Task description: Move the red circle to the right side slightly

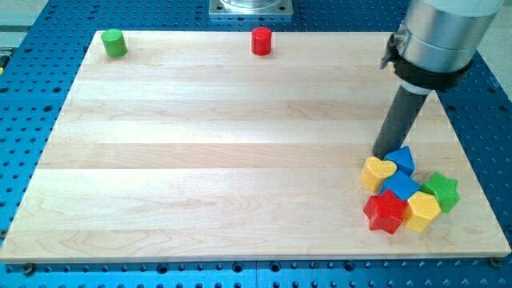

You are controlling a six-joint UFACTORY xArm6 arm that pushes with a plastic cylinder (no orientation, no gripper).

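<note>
The red circle point(262, 41) is a short red cylinder standing near the view's top edge of the wooden board point(200, 144), a little right of centre. My tip point(386, 152) is far from it, at the view's lower right, touching the top of a cluster of blocks. The rod rises from there to the grey arm body point(436, 36) at the view's top right.
A green cylinder point(114, 43) stands at the board's top left corner. The cluster at the lower right holds a yellow heart point(376, 173), a blue triangle point(402, 159), a blue block point(400, 186), a green star point(442, 190), a red star point(385, 212) and a yellow hexagon point(422, 210).
</note>
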